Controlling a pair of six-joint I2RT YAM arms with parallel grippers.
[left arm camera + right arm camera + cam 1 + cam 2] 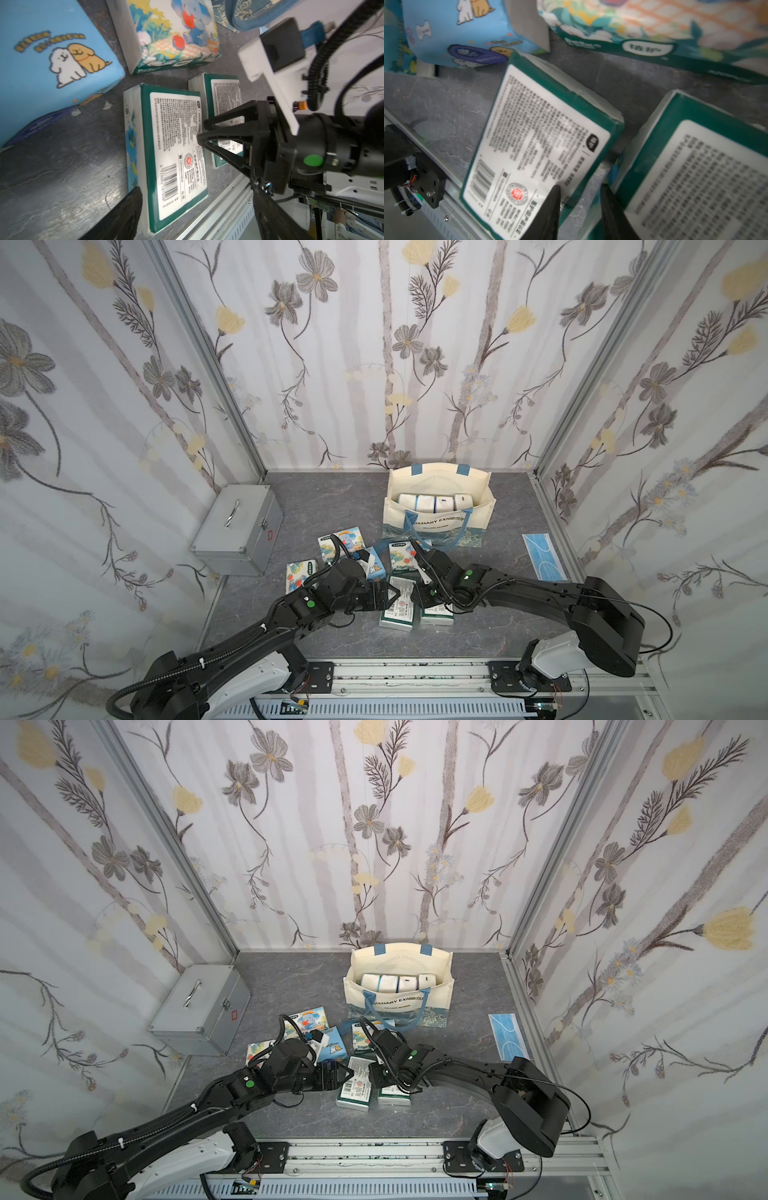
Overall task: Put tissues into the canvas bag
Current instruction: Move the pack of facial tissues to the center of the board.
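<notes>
Spread wide, my left claw [394,597] brackets a green-edged pack [176,141] of tissues lying label-up on the grey table [332,506], one finger on either side and neither pressing it. Facing it from across that pack, my right claw [580,188] shows its jaws narrow astride the pack's long edge. One finger is over the white label and its partner is down in the gap beside a second green-edged pack [695,166]. Whether that amounts to a firm pinch I cannot tell.

By my reckoning the job is somewhat under half done. Four packs [426,502] stand in a row inside the canvas bag [440,526], which sits upright and open just beyond my right claw. At least six lie outside it: the two green-edged ones at my fingertips, a light blue pack [52,58] and an elephant-print pack [176,35] just past them toward the bag, and two more elephant-print packs [340,543] beyond my left claw.

A grey metal case [237,526], well off my left claw's outer side, and a blue face mask [544,556], well off my right claw's, are no part of the job.
</notes>
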